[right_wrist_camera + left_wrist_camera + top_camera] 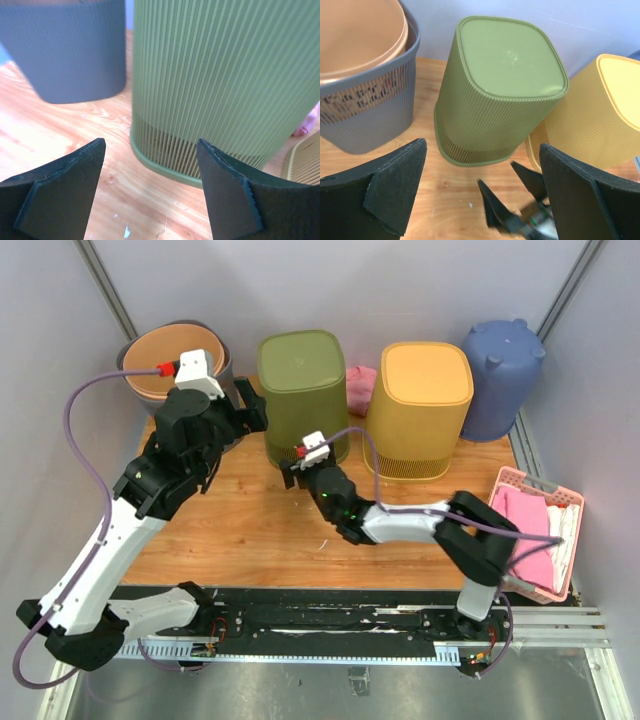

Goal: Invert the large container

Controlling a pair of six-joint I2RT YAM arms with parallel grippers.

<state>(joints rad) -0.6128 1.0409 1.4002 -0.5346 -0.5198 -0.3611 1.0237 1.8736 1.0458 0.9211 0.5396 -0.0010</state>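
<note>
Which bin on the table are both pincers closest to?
The green bin, base up, between the grey basket and the yellow bin. The open left pincer is up near its top and the right pincer faces its lower part; the blue bin stands far off.

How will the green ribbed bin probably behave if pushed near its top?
The green ribbed bin looks like thin hollow plastic, probably light. Being tall, it may tip under a high push. Its ribs likely help grip.

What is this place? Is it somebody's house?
Probably a robot test lab, not a home. Two robot arms are bolted at the edge of a wooden table, plain walls box it in, and a green bin stands among others.
</note>
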